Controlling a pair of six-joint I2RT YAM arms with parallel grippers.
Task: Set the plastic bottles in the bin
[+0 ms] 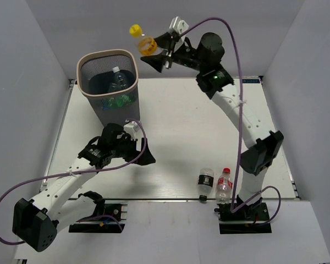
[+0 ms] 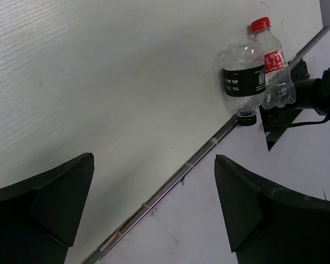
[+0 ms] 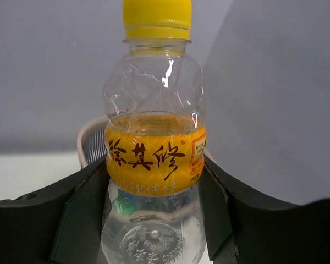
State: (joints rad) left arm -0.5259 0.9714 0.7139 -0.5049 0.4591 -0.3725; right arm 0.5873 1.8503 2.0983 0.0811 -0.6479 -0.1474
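1. While clenched on the orange-labelled bottle, the right claw holds it aloft, just beside the bin.
2. Left claw: released, hovering over the table.
3. Black-labelled bottle and red-capped bottle lie side by side at the table's near edge.
4. More bottles rest inside the bin.

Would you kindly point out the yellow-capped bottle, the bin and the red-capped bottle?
yellow-capped bottle (image 3: 154, 159): right wrist view, orange label.
bin (image 1: 106, 53): top external view, pale rim.
red-capped bottle (image 2: 273, 60): left wrist view, red label.
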